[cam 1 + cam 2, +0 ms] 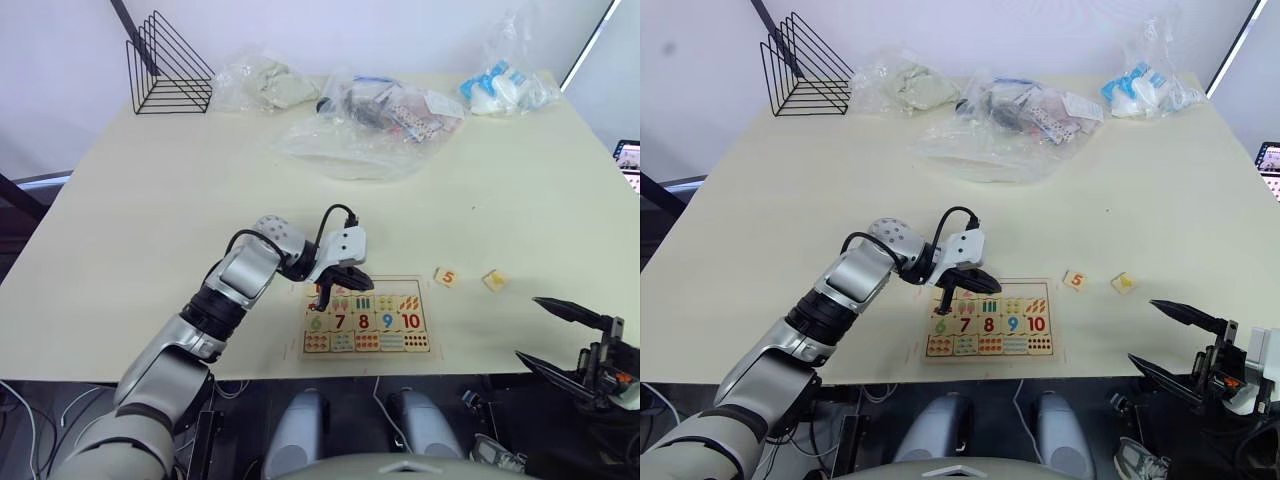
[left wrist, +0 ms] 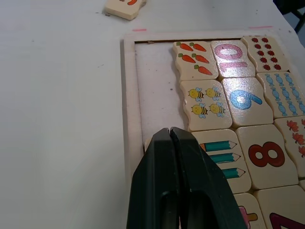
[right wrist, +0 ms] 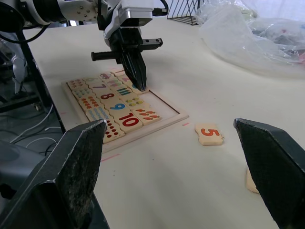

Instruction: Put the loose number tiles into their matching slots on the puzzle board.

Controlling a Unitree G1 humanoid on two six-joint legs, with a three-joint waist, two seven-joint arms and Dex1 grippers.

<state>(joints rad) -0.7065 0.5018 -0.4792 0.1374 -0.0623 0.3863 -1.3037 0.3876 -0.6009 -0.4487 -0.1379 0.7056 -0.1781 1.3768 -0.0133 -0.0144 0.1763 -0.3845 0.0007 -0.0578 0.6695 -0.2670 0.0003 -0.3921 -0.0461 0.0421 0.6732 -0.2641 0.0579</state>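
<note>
Down on the puzzle board (image 1: 420, 351), the left gripper (image 3: 141, 87) presses its closed, empty jaws into the partly filled top row. Right gripper (image 1: 548, 332) hovers wide open off the table (image 1: 150, 220); tile 5 (image 1: 447, 277) lies beside the board.

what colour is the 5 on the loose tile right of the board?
Orange-red numeral on the pale-wood tile; clearest in the right wrist view.

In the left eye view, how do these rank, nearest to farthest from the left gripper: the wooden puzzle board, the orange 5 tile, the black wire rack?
1. Wooden puzzle board, directly beneath the left gripper.
2. Orange 5 tile, on the table right of the board.
3. Black wire rack, at the table's far left corner.
</note>
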